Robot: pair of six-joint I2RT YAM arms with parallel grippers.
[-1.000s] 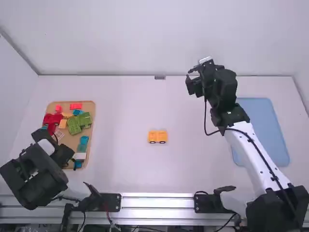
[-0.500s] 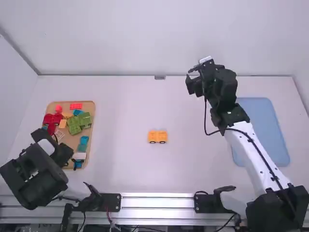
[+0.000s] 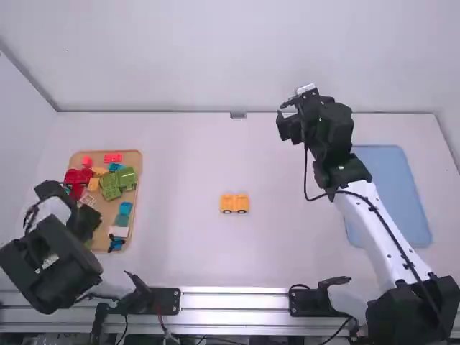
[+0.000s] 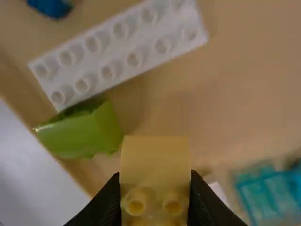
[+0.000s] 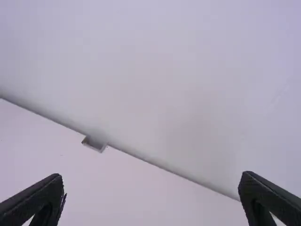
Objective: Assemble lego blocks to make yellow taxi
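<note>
The left arm's wrist and gripper (image 4: 154,182) have shifted over the light brown wooden tray (image 3: 107,209) since half a second ago; between the gripper's fingers, pressed on both sides, sits a glossy yellow plastic block (image 4: 155,155) with round studs, so the left gripper is closed on a piece rather than empty; beneath it, in the tray, lie a long white studded block (image 4: 117,52), a green sloped block (image 4: 82,134) and a translucent teal block (image 4: 263,193).

The small yellow vehicle body on dark wheels (image 3: 234,204) has not moved; it rests upright near the middle of the white bench (image 3: 302,251), well apart from both grippers; the right arm has not changed pose either, its gripper (image 5: 151,179) wide and holding nothing, off toward the back of the bench.

For the task, this looks like the pick of a further yellow piece, with the taxi partly built; the next move probably calls for lifting it clear of its neighbours, carrying it to the body and lining up the studs before pressing down; a tilted grip could spoil the fit, and a hard push might roll the body away on its wheels.
</note>
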